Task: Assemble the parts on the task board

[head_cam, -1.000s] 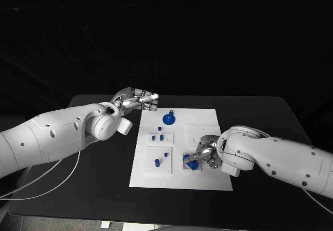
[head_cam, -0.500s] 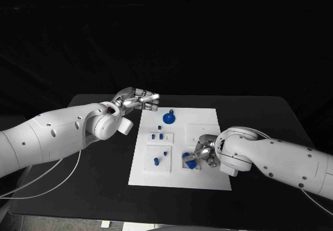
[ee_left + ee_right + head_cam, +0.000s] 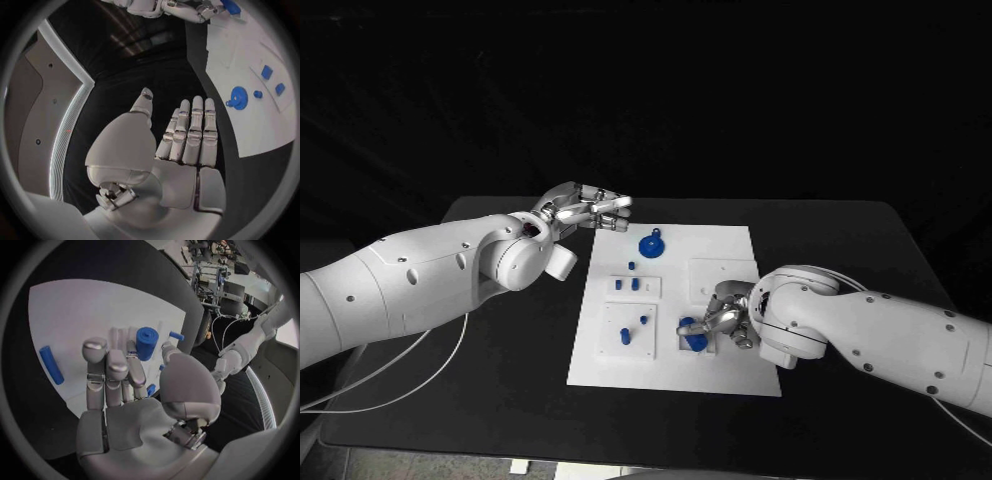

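The white task board (image 3: 721, 248) lies mid-table. My right hand (image 3: 728, 320) hovers over its near right part and pinches a short blue cylinder (image 3: 687, 327) between thumb and fingers; the cylinder (image 3: 147, 342) stands out past the fingertips in the right wrist view. My left hand (image 3: 589, 210) hangs by the board's far left corner, fingers (image 3: 190, 130) straight, thumb apart, nothing in it. A round blue part with a loop (image 3: 652, 245) sits on the board's far side, also seen as the round part (image 3: 238, 96).
Small blue pegs (image 3: 635, 285) stand in a raised block at the board's left, with more pegs (image 3: 630, 335) in the block nearer me. A blue bar (image 3: 50, 364) lies on the board (image 3: 69, 310) beside my right hand. Black table (image 3: 848, 230) surrounds the board.
My right hand has barely moved, the blue cylinder still in its spot. The left hand has stayed put.
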Controlling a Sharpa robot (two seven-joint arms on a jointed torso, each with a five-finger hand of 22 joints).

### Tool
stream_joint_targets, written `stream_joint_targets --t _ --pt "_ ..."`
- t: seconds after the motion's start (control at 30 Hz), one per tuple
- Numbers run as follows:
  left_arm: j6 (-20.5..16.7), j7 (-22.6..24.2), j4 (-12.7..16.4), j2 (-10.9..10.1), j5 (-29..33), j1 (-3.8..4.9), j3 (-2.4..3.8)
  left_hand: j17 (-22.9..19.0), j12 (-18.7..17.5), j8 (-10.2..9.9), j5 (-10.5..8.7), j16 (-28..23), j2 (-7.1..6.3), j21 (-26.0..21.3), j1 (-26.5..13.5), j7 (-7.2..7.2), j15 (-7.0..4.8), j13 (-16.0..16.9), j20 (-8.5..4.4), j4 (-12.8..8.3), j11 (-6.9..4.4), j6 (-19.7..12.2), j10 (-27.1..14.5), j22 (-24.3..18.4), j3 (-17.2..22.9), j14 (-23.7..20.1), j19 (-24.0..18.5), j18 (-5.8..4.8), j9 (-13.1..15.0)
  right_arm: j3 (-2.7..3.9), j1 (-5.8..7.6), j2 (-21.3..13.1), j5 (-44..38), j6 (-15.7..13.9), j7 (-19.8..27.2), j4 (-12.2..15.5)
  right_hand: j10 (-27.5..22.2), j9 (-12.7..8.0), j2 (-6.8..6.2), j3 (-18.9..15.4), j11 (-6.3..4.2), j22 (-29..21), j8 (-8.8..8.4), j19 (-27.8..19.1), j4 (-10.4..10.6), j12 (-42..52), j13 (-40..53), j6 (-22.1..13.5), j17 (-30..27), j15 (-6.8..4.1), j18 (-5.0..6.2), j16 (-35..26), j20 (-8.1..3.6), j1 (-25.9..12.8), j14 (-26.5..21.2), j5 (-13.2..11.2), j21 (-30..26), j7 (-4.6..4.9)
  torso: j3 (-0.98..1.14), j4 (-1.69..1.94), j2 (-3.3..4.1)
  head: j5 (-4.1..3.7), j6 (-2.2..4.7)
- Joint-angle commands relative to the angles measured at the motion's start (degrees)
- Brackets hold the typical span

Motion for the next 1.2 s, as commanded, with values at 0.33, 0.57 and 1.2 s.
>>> stream_joint_targets --t 0.33,0.57,1.2 --pt "0.64 -0.02 -0.03 -0.12 -0.47 0.03 0.04 0.02 0.30 -0.08 0.28 -0.12 -0.18 0.31 -0.26 0.11 -0.01 0.09 0.11 0.38 0.03 -0.45 0.16 -0.10 0.12 -0.31 0.10 0.18 -0.06 0.06 -0.10 -3.08 -1.42 0.02 -1.43 2.75 0.20 -0.32 0.51 -2.32 -0.28 -0.08 0.30 3.00 -0.02 -0.41 2.99 0.05 0.29 -0.49 -0.45 -0.42 -0.61 -0.45 0.17 -0.31 -0.24 0.03 -0.01 -0.06 -0.01 0.31 -0.09" --pt "0.54 -0.12 -0.08 -0.25 -0.54 0.03 0.03 0.02 0.30 -0.08 0.28 -0.12 -0.18 0.31 -0.26 0.11 -0.01 0.09 0.11 0.38 0.03 -0.45 0.16 -0.10 0.12 -0.31 0.10 0.18 -0.06 0.20 -0.10 -4.23 -1.56 0.99 -1.09 3.83 0.24 -0.36 1.13 -2.74 -0.33 -0.10 0.30 3.01 -0.12 -0.46 3.05 0.34 0.37 -0.51 -0.47 -0.54 -0.63 -0.44 0.21 -0.32 -0.23 -0.04 0.07 -0.01 -0.02 0.45 -0.08" --pt "0.46 -0.32 -0.14 -0.25 -0.56 0.02 0.03 0.02 0.30 -0.08 0.28 -0.12 -0.18 0.31 -0.26 0.11 -0.01 0.09 0.11 0.38 0.03 -0.45 0.16 -0.10 0.12 -0.31 0.10 0.18 -0.06 0.23 -0.48 -4.37 -0.62 0.61 1.42 6.82 0.43 -0.30 3.69 -2.05 -0.39 -0.13 0.30 3.01 -2.18 -0.31 3.28 1.00 0.50 -0.53 -0.50 -0.65 -0.63 -0.38 0.29 -0.31 -0.18 -0.19 -0.04 -0.01 0.00 0.39 -0.24"
